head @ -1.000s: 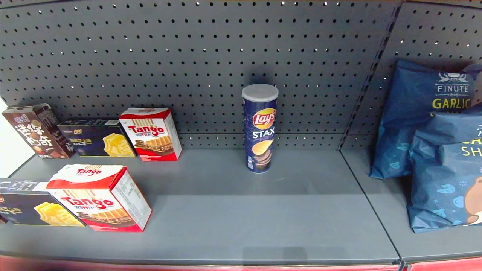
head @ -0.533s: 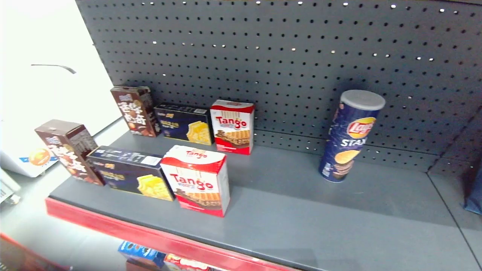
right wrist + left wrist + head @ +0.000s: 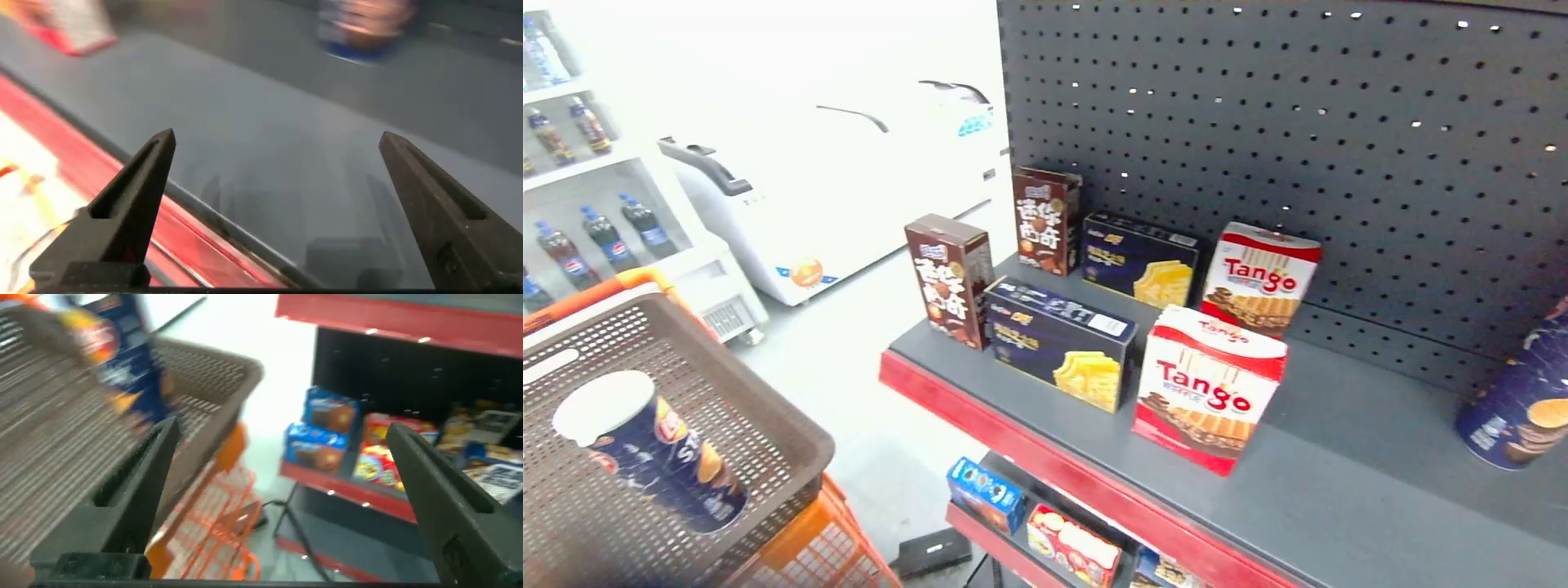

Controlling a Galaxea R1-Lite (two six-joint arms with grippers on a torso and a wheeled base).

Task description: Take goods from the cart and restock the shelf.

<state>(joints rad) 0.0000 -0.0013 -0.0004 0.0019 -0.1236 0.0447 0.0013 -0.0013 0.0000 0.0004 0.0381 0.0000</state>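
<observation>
The biggest thing I see is the grey shelf (image 3: 1339,506) with its red front edge. Next is the cart's brown basket (image 3: 760,376), down on my robot's left, well apart from the shelf.

Snack boxes stand in two rows on the shelf. The red and white box (image 3: 1205,388) is at the front. One blue chip can (image 3: 1515,408) stands upright at the far right of the shelf.

The can in the basket (image 3: 645,453) is the one I want. It stands upright on the basket floor, with its white lid on top.

I think this can is light and stiff. It is smooth and round, so it may roll or slip. A hard squeeze could dent it. I would hold it across the middle of its body, not by the lid, which might pop off.

The left hand (image 3: 282,433) hangs beside the basket, fingers wide apart, holding nothing. The right hand (image 3: 278,139) hangs over the shelf board near the red edge, fingers also wide apart with nothing between them.
</observation>
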